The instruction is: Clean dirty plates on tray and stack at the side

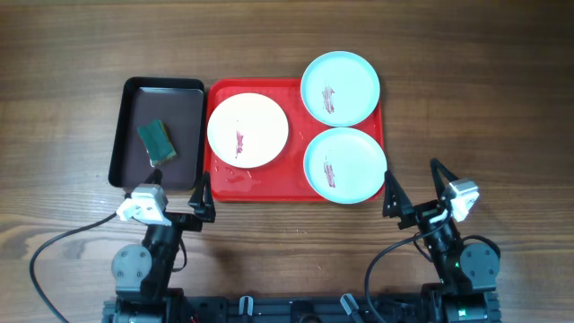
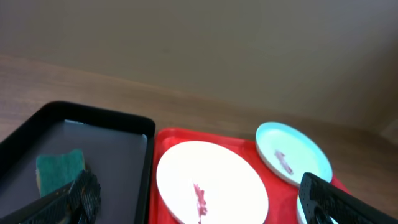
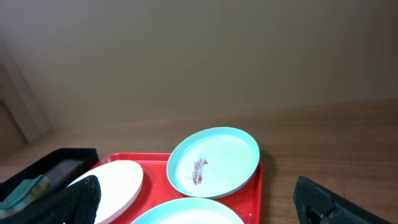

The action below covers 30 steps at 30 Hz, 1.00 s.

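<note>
Overhead: smeared white plate (image 1: 247, 130) and two turquoise plates (image 1: 340, 87) on red tray (image 1: 260, 190), centre; sponge (image 1: 157, 142) in black tray (image 1: 126, 135), left. Bottom: left gripper (image 1: 179, 187), right gripper (image 1: 414, 184) wide open, empty. L wrist: white plate lower centre. R wrist: turquoise plate centre. Plates prob. rigid, light, slick; grab rim.

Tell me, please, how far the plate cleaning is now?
Done: nothing visible. The white plate, the far turquoise plate and the near turquoise plate lie on the red tray with reddish smears; no stack stands beside it. In hand: nothing; the left gripper and right gripper are open and empty, and the sponge lies in the black tray. Left: wiping and stacking all three.
</note>
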Tool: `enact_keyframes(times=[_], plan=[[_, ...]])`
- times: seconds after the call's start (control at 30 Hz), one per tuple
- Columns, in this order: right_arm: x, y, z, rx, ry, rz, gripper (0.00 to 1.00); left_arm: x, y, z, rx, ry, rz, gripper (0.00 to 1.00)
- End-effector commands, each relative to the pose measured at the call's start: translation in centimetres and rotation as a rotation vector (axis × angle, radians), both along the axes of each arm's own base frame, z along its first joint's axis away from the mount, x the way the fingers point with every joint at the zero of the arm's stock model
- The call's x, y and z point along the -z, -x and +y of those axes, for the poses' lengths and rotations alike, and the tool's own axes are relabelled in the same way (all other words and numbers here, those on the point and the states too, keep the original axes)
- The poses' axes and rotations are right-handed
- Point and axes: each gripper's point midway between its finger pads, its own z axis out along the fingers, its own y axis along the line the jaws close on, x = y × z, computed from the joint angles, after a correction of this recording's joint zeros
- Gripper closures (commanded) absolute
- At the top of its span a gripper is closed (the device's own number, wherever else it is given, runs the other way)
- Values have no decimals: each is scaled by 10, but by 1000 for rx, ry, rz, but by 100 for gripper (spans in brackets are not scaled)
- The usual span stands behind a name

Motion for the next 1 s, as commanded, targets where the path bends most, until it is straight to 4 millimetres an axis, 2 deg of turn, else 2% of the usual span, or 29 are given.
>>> enact_keyframes(times=[0.0, 0.17, 0.37, 0.5, 0.67, 0.83, 0.97], plan=[[-24, 8, 12, -73, 6, -53, 0, -20, 4, -4, 22, 15, 3, 0], [-49, 15, 22, -132, 51, -88, 0, -40, 4, -4, 23, 14, 26, 0], [-83, 9, 28, -166, 136, -67, 0, -69, -1, -7, 40, 13, 105, 0], [-105, -6, 35, -214, 160, 37, 0, -83, -8, -7, 38, 1, 234, 0], [-117, -34, 41, -259, 181, 240, 0, -98, -24, -8, 35, -5, 415, 0], [-124, -60, 47, -321, 195, 453, 0, -94, -42, -9, 33, -14, 692, 0], [-113, -78, 49, -371, 244, 662, 0, -80, -58, -10, 31, -21, 952, 0]])
